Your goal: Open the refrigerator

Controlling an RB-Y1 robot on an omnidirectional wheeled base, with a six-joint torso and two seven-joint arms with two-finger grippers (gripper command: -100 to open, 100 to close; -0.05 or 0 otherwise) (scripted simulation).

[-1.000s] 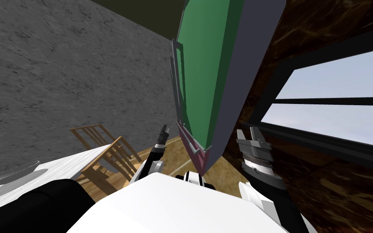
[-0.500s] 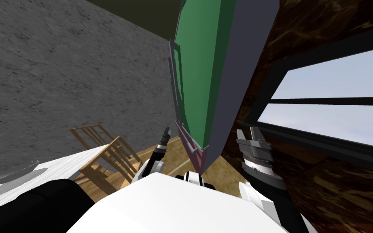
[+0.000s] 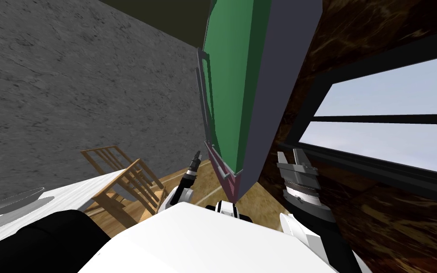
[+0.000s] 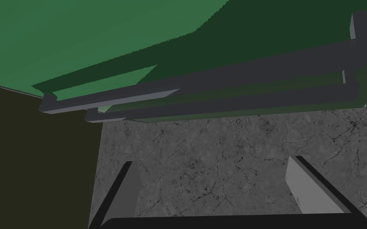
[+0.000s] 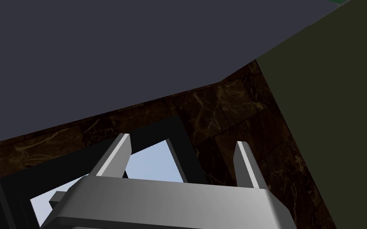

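left pincer hangs released, blades spread, just short of the tall green-fronted refrigerator with dark grey sides. it's aimed at its two long dark grey bar handles, not yet lined up, i'd say, to clamp one and pull. door looks shut. right pincer, also released, idles beside the refrigerator's grey flank.

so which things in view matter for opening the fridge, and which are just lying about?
Job: green refrigerator; its grey bar handles; left claw, open, handles ahead of it, not gripped; right claw, open, beside the refrigerator.
Lying about: wooden chair; white table; window.
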